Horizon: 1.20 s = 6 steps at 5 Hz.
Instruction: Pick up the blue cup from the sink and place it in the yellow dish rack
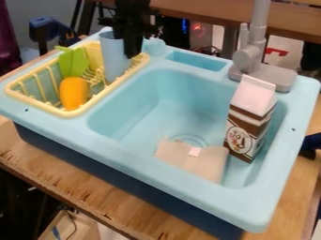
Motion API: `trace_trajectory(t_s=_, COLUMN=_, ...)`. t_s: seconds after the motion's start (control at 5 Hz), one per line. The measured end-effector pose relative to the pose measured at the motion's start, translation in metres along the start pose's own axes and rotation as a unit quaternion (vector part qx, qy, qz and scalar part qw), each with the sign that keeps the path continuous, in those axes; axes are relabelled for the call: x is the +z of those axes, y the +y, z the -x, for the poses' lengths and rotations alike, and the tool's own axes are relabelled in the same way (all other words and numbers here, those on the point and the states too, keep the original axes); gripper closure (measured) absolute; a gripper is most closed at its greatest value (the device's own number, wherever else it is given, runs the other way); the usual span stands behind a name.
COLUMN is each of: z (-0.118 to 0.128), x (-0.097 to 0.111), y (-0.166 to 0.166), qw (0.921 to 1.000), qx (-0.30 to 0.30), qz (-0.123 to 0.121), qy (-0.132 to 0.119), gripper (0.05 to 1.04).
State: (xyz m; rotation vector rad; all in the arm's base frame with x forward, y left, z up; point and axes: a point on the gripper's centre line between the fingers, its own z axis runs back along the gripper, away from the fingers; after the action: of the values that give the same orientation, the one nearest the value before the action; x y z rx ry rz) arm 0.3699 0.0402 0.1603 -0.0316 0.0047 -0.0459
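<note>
The black gripper [131, 33] hangs at the upper left, over the back right part of the yellow dish rack [74, 113]. Right beside it, on its left, a light blue cup [114, 61] stands upright at the rack's right side; the gripper overlaps the cup's upper right edge, and I cannot tell whether it holds it. An orange carrot with green leaves [74, 93] leans upright in the rack, left of the cup.
A brown and white carton [250, 119] stands tilted in the right side of the light blue sink [128, 112]. A beige cloth-like piece [193, 160] lies on the sink's bottom. The grey faucet [249, 56] rises at the back right.
</note>
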Motion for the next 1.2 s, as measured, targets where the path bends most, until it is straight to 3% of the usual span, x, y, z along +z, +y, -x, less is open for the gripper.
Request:
trace_trajectory(t_s=0.4, z=0.000, x=0.000, y=-0.001, qw=0.9999, qx=0.011, qz=-0.004, qy=0.002, gripper=0.959)
trace_trajectory(t_s=0.6, z=0.001, x=-0.006, y=-0.004, qw=0.9999, qx=0.003, qz=-0.015, qy=0.004, gripper=0.768)
trace_trajectory(t_s=1.0, z=0.014, x=0.017, y=-0.016, qw=0.9983, qx=-0.023, qz=-0.026, qy=-0.047, gripper=0.181)
trace_trajectory(t_s=1.2, z=0.028, x=0.036, y=-0.018, qw=0.9972, qx=-0.017, qz=-0.026, qy=-0.068, gripper=0.072)
